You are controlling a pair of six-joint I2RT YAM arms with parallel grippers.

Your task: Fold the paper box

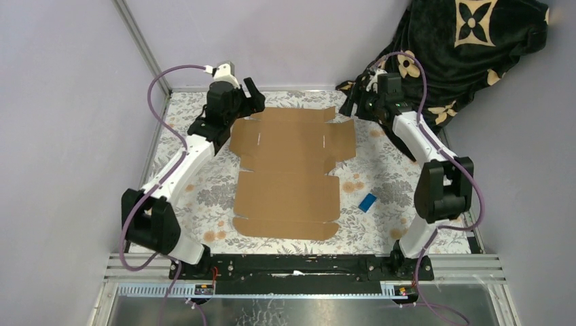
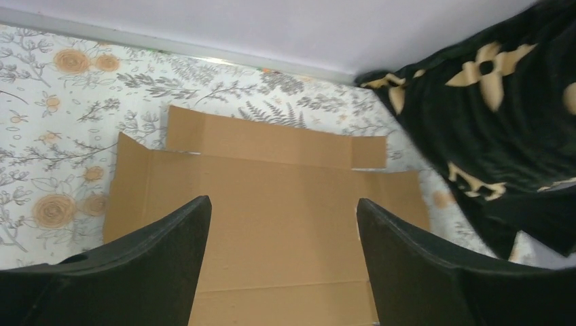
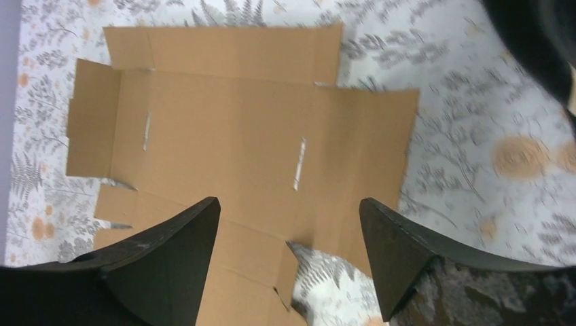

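the plain brown corrugated cardboard paper box [image 1: 289,170] lies flat on the floral table [image 1: 380,156], no flap folded yet, with the left gripper [image 2: 284,212] and right gripper [image 3: 290,210] open and empty near its far corners.

Pale lilac walls [image 1: 285,41] on three sides, a floral grey-and-orange cloth [image 1: 380,170] underneath, and a black blanket [image 1: 469,61] with tan flowers bunched up in the far right corner.
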